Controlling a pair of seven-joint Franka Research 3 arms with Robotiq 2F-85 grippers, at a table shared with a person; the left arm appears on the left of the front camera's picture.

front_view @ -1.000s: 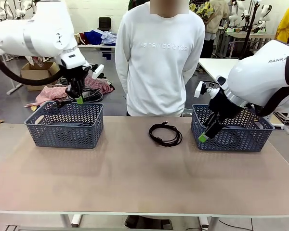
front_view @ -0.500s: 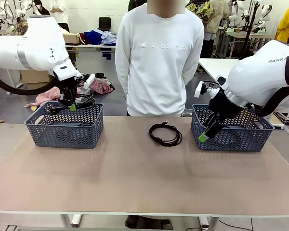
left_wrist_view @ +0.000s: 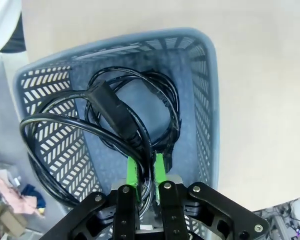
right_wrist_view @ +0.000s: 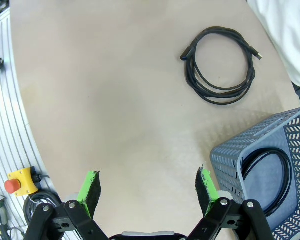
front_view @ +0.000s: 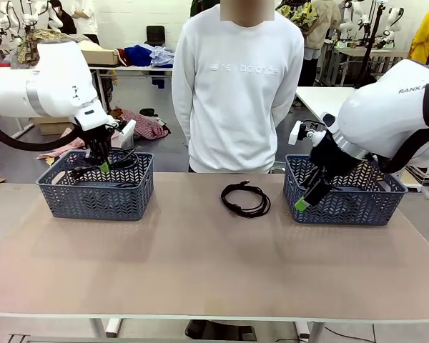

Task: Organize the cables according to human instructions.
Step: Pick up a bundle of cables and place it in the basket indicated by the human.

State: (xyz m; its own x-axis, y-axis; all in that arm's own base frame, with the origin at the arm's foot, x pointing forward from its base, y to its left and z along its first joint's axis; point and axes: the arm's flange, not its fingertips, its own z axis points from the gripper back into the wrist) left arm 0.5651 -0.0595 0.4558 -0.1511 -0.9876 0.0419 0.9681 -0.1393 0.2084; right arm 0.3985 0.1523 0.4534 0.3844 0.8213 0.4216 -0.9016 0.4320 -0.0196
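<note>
Over the left basket (front_view: 93,194), the left gripper (front_view: 104,166) is clamped almost fully closed on the held cable (left_wrist_view: 107,107), its green pads pinching a few strands of the black coil. The wrist view shows that coil spreading down into the basket. A chunky plug lies across its middle and one loop bulges out past a long wall. Whether another cord lies under it cannot be told.

The right gripper (right_wrist_view: 148,187) stands wide open with nothing between its pads. It hovers well above bare tabletop, just in front of the near left corner of the right basket (front_view: 350,209). Inside that basket a third cable (right_wrist_view: 270,170) rests coiled against the floor.

The loose cable (front_view: 246,199) lies in a round coil on the table (front_view: 200,264) between the two baskets, nearer the right one and toward the far edge. It is well apart from both grippers. The person (front_view: 236,86) stands just behind it with arms held back.
</note>
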